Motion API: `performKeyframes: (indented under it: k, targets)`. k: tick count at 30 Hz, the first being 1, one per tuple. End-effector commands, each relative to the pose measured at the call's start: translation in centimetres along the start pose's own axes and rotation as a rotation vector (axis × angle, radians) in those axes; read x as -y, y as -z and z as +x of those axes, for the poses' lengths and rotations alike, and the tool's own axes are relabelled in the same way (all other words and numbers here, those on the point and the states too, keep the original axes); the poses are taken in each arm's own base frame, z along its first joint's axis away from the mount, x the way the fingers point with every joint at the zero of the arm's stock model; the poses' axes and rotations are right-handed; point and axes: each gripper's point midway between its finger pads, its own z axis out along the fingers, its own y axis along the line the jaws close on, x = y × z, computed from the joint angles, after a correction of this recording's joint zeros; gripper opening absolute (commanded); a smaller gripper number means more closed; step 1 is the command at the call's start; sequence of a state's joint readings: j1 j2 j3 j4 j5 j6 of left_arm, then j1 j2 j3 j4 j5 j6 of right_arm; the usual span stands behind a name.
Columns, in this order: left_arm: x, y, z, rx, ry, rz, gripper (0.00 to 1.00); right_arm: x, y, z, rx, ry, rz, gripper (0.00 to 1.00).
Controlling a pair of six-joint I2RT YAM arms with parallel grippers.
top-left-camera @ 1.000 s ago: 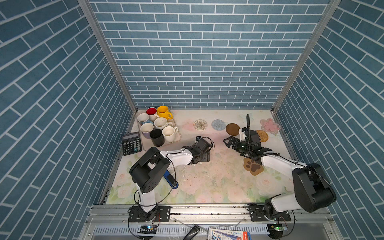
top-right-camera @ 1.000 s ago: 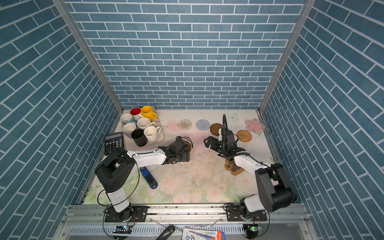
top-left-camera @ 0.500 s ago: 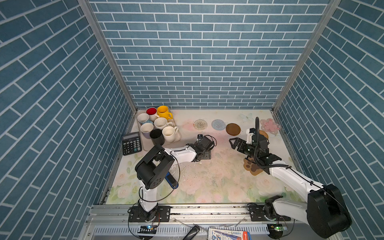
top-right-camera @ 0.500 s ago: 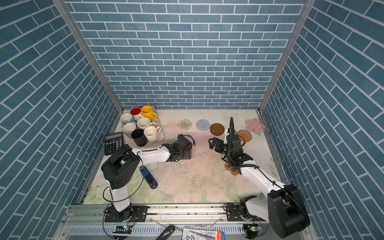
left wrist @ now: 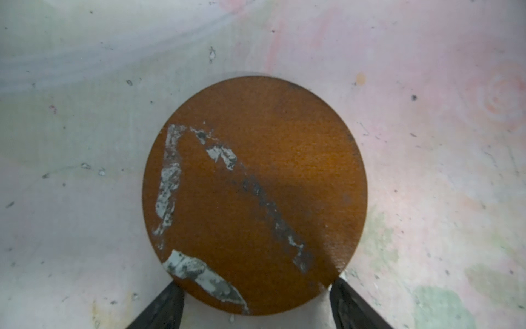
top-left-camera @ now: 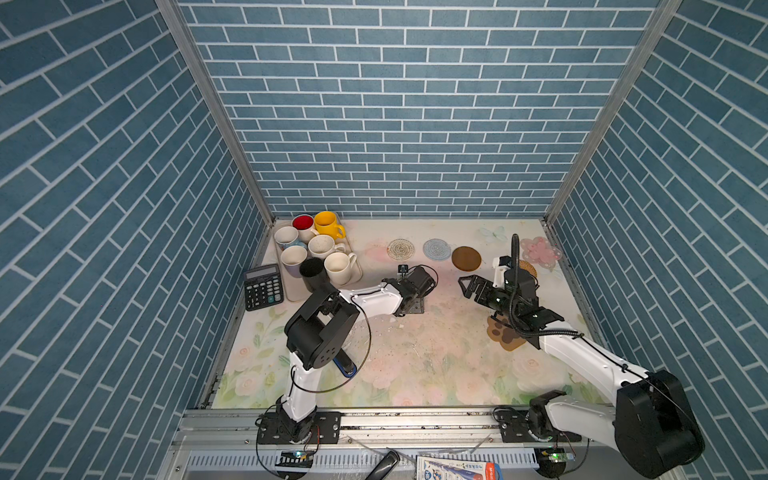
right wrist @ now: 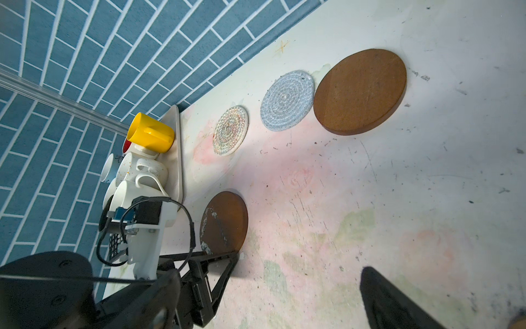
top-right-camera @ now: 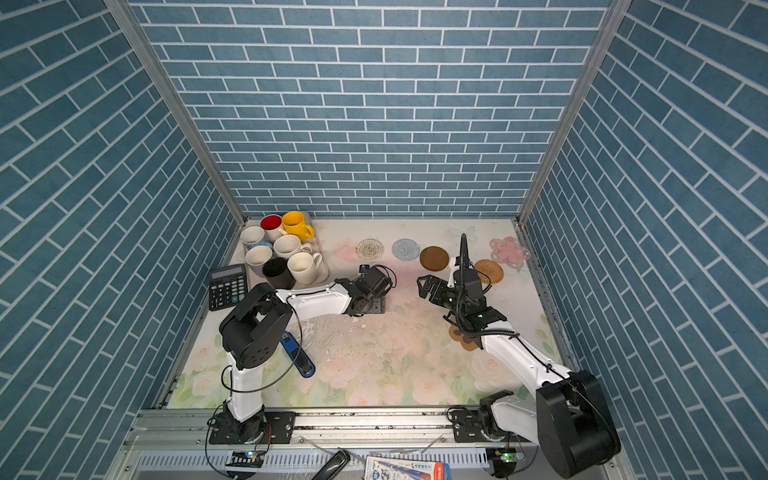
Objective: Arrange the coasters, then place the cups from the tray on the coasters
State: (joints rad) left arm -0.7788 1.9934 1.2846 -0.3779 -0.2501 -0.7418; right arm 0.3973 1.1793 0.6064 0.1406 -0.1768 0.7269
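1. Scratched brown disc [left wrist: 253, 193] lies flat on the desk, just off the tray [right wrist: 178, 159] corner. It sits on the robot's side of the back row and well short of it.
2. Left tool [left wrist: 256, 293]: jaws wide apart, tips flanking the disc's near rim and seemingly touching it. Looks like a nudge rather than a clamp, since the disc is not lifted.
3. Over the last second the left arm stretched slightly farther from its base toward the row. Judged: the disc is being slid into line.
4. Back row: white woven coaster [top-left-camera: 400, 249], light blue woven coaster [top-left-camera: 436, 249] and clean brown disc [top-left-camera: 466, 258] sit close together. Then come the rattan round [top-right-camera: 488, 271] and the pink flower coaster [top-left-camera: 539, 250].
5. Paw coaster [top-left-camera: 503, 334] lies apart from the row, nearer the robot and partly under the right arm.
6. Right tool [top-left-camera: 471, 289]: jaws fully apart, empty, above the desk near the clean brown disc. Its shoulder dropped outward in the last second, but the tool itself hardly shifted.
7. All seven cups, yellow mug [top-left-camera: 326, 223] included, stand on the tray beside the calculator [top-left-camera: 263, 286]. Arranging is unfinished and no cup has been placed.
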Motion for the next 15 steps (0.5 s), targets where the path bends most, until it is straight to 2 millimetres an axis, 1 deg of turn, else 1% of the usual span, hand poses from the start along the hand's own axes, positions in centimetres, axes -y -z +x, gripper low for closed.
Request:
performKeyframes:
  k: [1,7,15]
  targets:
    - [-2.8,-1.5,1.6,-0.079,0.015,-0.096,0.82,0.4,0.1,0.4,-0.010,0.018,0.004,0.99]
    - [-3.3,-1.7,0.3,-0.069,0.032,-0.081,0.82,0.4,-0.1,0.5,-0.017,0.017,0.004,0.99]
    - [-2.6,-2.5,-1.1,-0.072,0.015,-0.024,0.82,0.6,-0.4,0.5,-0.023,0.019,0.009,0.98]
